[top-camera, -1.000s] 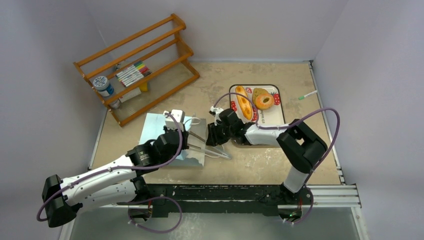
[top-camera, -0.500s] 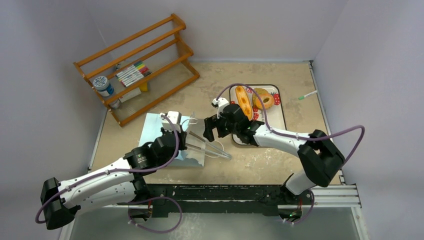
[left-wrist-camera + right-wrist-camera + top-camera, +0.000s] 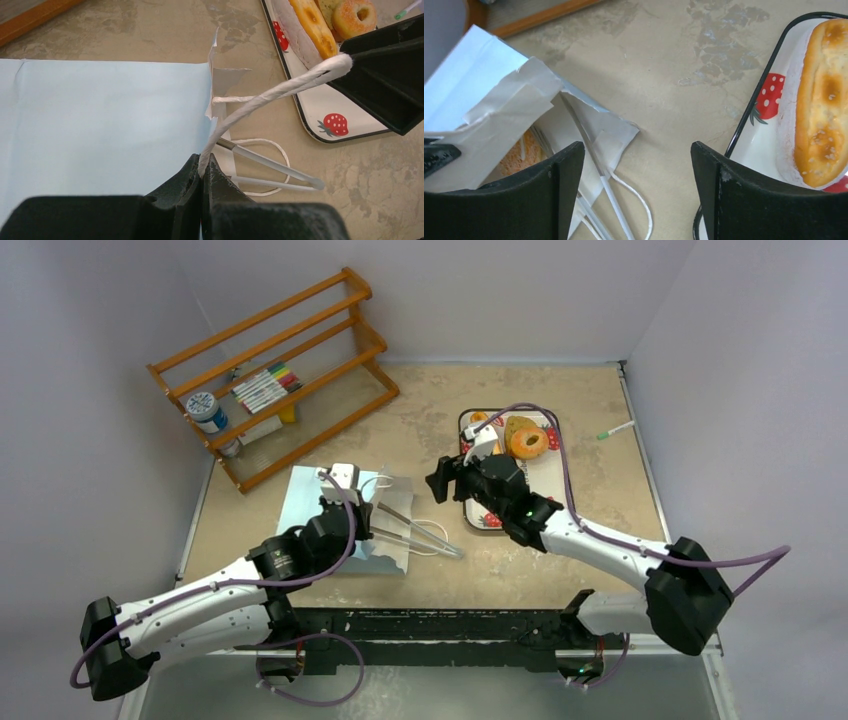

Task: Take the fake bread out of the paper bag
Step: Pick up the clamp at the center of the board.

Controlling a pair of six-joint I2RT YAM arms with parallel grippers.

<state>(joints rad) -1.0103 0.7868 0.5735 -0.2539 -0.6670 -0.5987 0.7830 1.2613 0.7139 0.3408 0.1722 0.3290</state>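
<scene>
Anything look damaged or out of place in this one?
Yes. The bag lies flat with its mouth torn and crumpled, white lining folded outward. The left gripper pinches one string handle; a bread piece sits inside.

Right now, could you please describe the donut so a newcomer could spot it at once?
Look at the strawberry-print tray right of the blue paper bag. The donut lies at its far end beside a long loaf; it alone is a ring.
</scene>
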